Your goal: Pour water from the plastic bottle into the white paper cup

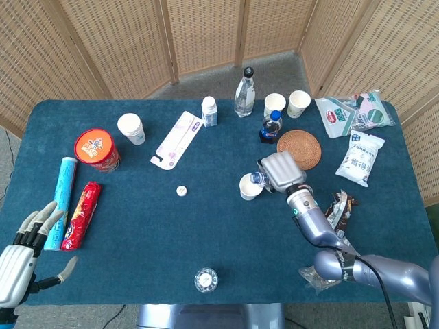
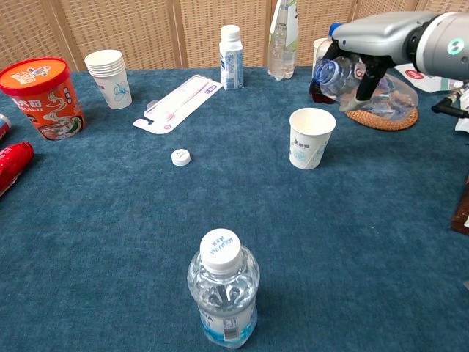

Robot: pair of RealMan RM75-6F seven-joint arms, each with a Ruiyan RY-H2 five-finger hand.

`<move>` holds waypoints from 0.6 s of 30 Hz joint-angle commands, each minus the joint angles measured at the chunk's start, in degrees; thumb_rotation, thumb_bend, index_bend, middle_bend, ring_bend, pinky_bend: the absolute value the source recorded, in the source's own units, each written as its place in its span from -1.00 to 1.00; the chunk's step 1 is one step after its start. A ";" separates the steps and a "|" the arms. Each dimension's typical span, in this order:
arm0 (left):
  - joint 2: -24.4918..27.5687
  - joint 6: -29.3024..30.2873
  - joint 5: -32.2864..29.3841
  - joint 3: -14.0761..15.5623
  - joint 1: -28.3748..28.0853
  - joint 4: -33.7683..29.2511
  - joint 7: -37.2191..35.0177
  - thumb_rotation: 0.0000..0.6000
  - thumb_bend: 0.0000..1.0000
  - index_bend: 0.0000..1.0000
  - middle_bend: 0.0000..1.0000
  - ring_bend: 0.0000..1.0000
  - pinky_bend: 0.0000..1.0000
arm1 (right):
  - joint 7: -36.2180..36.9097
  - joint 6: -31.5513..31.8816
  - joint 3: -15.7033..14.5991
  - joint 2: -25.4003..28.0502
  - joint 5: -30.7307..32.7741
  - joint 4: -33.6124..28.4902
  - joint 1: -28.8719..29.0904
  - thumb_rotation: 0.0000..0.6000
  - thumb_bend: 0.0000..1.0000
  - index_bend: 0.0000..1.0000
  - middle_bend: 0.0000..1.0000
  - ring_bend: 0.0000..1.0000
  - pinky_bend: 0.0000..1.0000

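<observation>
Seen from the head view, where the right hand (image 1: 280, 172) hides most of what it carries, the plastic bottle (image 1: 258, 177) shows only as an open neck poking out toward the white paper cup (image 1: 250, 186), which stands upright on the blue table (image 1: 137, 226) just beside that neck; the left hand (image 1: 20, 257) sits at the near left corner of the table with its fingers spread and nothing in them. From the chest view the picture is clearer: the right hand (image 2: 381, 40) wraps the clear plastic bottle (image 2: 363, 79) around its belly, fingers closed over the body, and the bottle lies tipped nearly flat with its uncapped mouth up and to the right of the cup (image 2: 311, 138), not yet plainly over the rim. I judge the bottle thin-walled and soft, so a hard squeeze would dent it and push water out early (its body already looks a little crumpled); a hold around the middle, as now, seems sensible, firm enough that the smooth plastic cannot slip. Water inside will shift as it tilts, changing the balance. The paper cup looks light and easily knocked over, so the neck should stay clear of its rim.
</observation>
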 commanded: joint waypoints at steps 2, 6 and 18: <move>-0.08 0.14 0.17 0.04 0.03 0.21 -0.27 0.48 -0.22 -0.90 -0.96 -1.00 -1.00 | -2.21 0.79 -0.42 -0.44 1.64 -0.06 1.11 1.00 -0.30 0.20 0.31 0.11 0.09; -0.09 0.33 0.11 0.13 0.15 0.53 -0.62 0.48 -0.22 -0.90 -0.96 -1.00 -1.00 | -4.57 1.49 -1.19 -0.89 2.30 0.76 1.87 1.00 -0.30 0.20 0.31 0.11 0.09; -0.25 0.81 0.25 0.32 0.39 1.22 -1.48 0.48 -0.22 -0.90 -0.96 -1.00 -1.00 | -13.24 4.56 -3.60 -2.56 4.70 1.89 3.87 1.00 -0.30 0.20 0.31 0.11 0.09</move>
